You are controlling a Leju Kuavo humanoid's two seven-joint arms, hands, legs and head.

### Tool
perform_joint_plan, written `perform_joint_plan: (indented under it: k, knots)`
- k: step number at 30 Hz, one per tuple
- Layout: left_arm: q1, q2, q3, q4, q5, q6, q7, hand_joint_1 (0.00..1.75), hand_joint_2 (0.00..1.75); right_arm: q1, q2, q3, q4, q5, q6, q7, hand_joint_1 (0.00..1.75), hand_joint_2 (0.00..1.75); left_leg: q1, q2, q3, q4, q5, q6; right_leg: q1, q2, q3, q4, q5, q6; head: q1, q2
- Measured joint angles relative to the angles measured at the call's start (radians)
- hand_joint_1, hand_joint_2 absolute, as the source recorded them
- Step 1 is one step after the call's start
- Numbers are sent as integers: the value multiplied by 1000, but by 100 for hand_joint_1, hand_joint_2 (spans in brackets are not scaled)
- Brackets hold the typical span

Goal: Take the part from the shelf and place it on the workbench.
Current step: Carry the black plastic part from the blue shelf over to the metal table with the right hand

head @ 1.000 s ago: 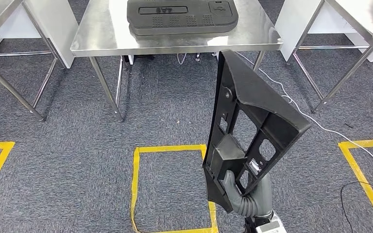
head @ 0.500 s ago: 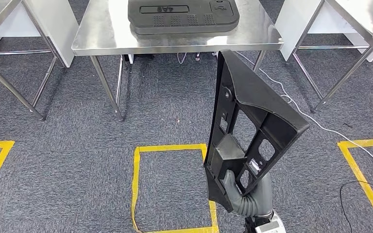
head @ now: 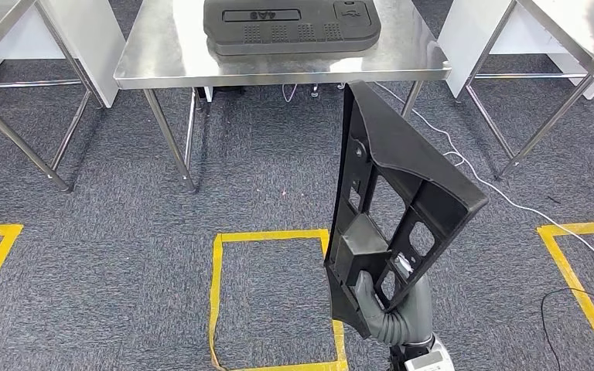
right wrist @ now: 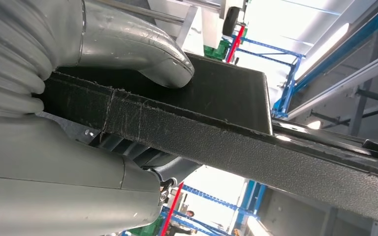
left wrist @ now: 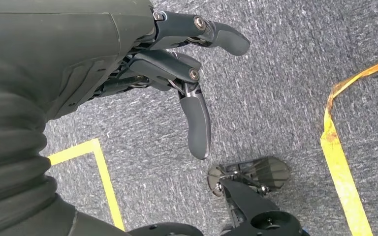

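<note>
While its fingers are mostly hidden behind the frame, the right hand [head: 383, 305] grips the black plastic part [head: 390, 209] by its lower end, holding it upright above the carpet, short of the steel surface [head: 155, 58]. That surface carries another black panel [head: 290, 27], cut off at the picture's top. The left hand [left wrist: 128, 59] hangs over the floor, fingers apart and holding nothing.

The left hand [left wrist: 128, 64] is hanging over grey carpet [left wrist: 275, 88] with its dark fingers [left wrist: 197, 118] spread apart and holding nothing. Yellow tape lines [left wrist: 342, 172] are running across the carpet on either side of the hand
</note>
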Motion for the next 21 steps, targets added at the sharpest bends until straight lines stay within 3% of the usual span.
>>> perform_joint_plan:
  k: [10, 14, 15, 17, 19, 20, 21]
  knots:
    - [0, 0, 0, 0, 5, 0, -1, 0, 175, -3, 0, 5, 4, 0, 3, 2, 175, 175, 0, 0, 0, 0, 0, 0, 0, 0, 0, 0, 0, 0, 0, 0]
    - [-1, 5, -3, 0, 5, 0, -3, 0, 175, -4, 1, 7, 5, 0, 4, 2, 175, 175, -5, 2, 3, -4, 0, 19, -7, -1, 0, -6, 3, 15, -1, 0]
    - [-1, 5, -4, 0, 5, -1, -3, 0, 175, -4, 1, 7, 5, 0, 4, 2, 175, 175, -2, 3, 7, -13, 4, 25, -6, -3, -7, 7, -5, 15, 0, 0]
    - [-2, 5, -6, 0, 5, -3, -4, 0, 175, -6, 1, 8, 5, 0, 4, 2, 175, 175, 2, 6, 15, -26, 11, 33, -4, -7, -49, 90, -45, 4, 2, 0]
    - [-3, 5, -7, 0, 6, -5, -3, 0, 175, -7, 0, 8, 6, 0, 4, 2, 175, 175, 0, 8, 14, -27, 12, 35, -2, -7, -117, 228, -100, -8, 3, 0]
    - [-3, 6, -8, 0, 7, -5, -3, 0, 175, -6, 0, 8, 8, 0, 4, 2, 175, 175, -1, 8, 13, -27, 12, 35, -2, -8, -142, 275, -114, -8, 3, 0]
    - [-2, 6, -8, 0, 7, -6, -2, 0, 175, -5, -1, 8, 9, 0, 3, 2, 175, 175, -1, 8, 13, -26, 11, 34, -3, -8, -149, 288, -112, -3, 3, 0]
